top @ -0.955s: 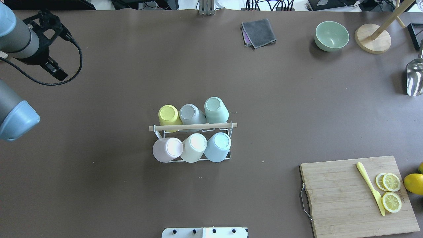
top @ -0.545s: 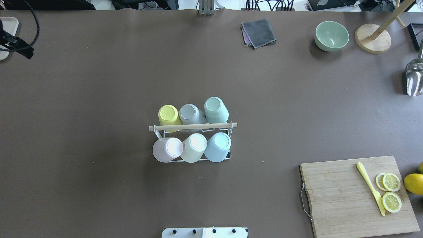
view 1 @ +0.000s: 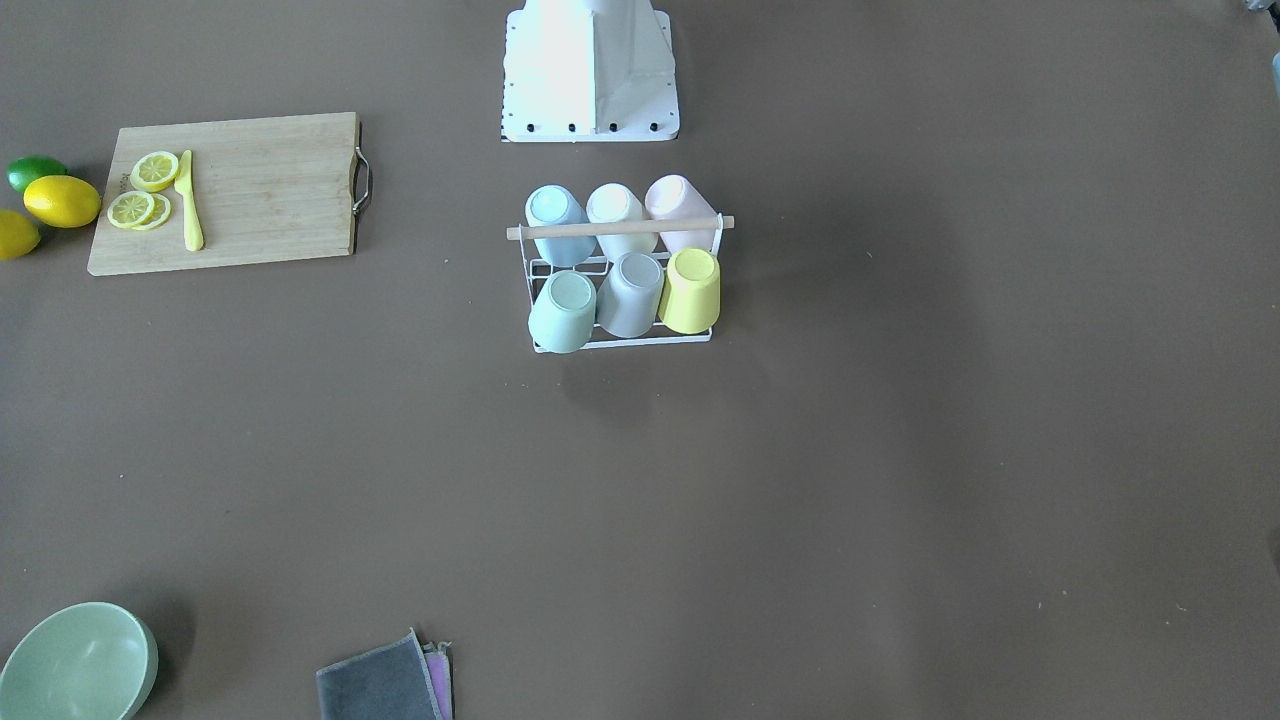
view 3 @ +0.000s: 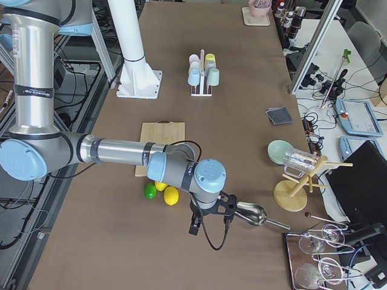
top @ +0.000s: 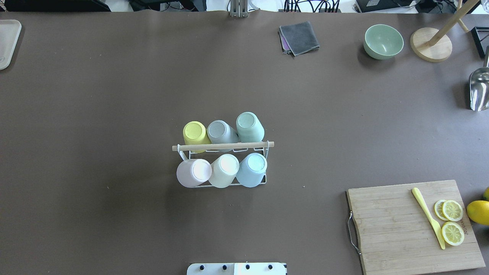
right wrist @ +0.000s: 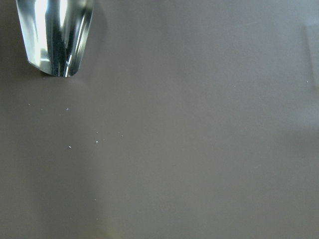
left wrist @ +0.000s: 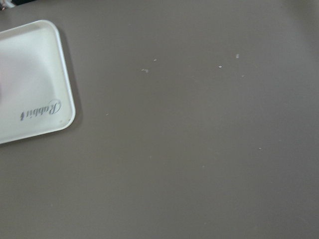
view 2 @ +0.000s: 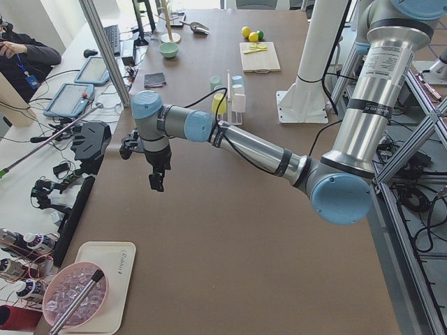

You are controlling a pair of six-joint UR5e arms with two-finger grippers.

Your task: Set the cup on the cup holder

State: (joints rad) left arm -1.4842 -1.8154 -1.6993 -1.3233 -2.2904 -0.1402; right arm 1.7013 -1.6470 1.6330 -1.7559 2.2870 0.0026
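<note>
Six cups (top: 224, 170) fill the rack (top: 222, 146), far from left gripper (view 2: 158, 183) and right gripper (view 3: 194, 228); their openness I can't tell. Done, seemingly.

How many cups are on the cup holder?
6, all on the cup holder. Far row from the robot: yellow cup, grey cup, green cup. Near row: pink cup, cream cup, blue cup. None appears hidden.
</note>
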